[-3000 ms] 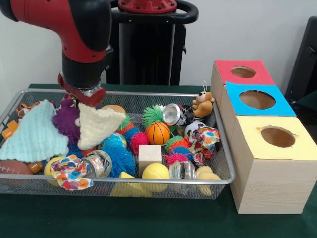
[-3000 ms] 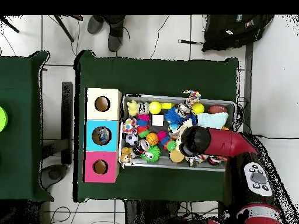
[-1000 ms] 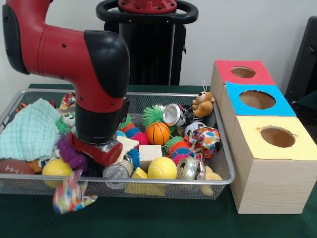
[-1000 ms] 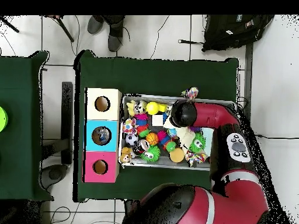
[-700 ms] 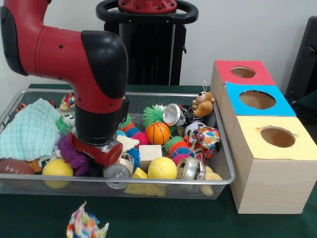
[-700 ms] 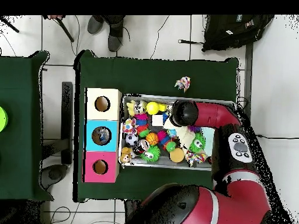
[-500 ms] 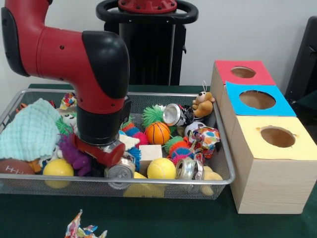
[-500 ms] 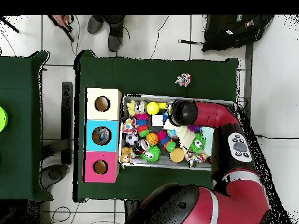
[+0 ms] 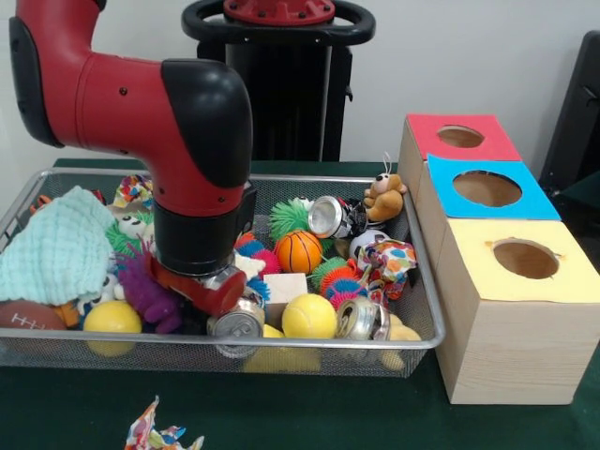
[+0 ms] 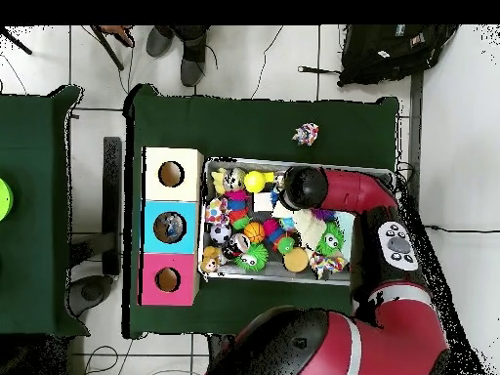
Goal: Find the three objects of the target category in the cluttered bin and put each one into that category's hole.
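The target category is not named, so which things in the wire bin (image 9: 412,345) count cannot be told; it holds a dense mix: a silver can (image 9: 235,325) at the near edge, a second can (image 9: 355,319) to its right, yellow balls (image 9: 308,316), a small basketball (image 9: 298,251), spiky rubber balls (image 9: 289,217), a wooden block (image 9: 284,286), a teddy bear (image 9: 383,197) at the far right corner and a mint cloth (image 9: 52,251) at the left. The gripper (image 9: 199,281) is buried low in the clutter at the near middle, just beside the first can, and whether it grips anything cannot be told, since the wrist hides its tip. A patterned cloth scrap (image 9: 159,437) lies outside the bin on the green table (image 9: 309,412), near the front edge. To the right stand three wooden boxes with holes, red (image 9: 459,137), blue (image 9: 487,188) and yellow (image 9: 525,258); something seems to sit inside the blue one in the overhead view (image 10: 169,229). Judging by this, most of the sorting remains.
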Controlling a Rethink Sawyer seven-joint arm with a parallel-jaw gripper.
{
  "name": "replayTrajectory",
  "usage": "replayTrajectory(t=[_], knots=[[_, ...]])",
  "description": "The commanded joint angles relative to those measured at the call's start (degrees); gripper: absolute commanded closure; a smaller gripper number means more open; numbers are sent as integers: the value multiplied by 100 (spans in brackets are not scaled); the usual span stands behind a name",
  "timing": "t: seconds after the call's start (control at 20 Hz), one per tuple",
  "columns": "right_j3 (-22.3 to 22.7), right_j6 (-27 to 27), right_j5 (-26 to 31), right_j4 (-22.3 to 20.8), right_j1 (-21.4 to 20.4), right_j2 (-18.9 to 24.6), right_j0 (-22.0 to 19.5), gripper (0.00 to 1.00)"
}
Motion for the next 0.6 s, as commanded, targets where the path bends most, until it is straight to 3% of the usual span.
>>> replayTrajectory(t=[0.05, 0.6], knots=[[463, 16, 130, 390, 531, 851, 249, 100], [618, 198, 193, 760, 484, 825, 431, 100]])
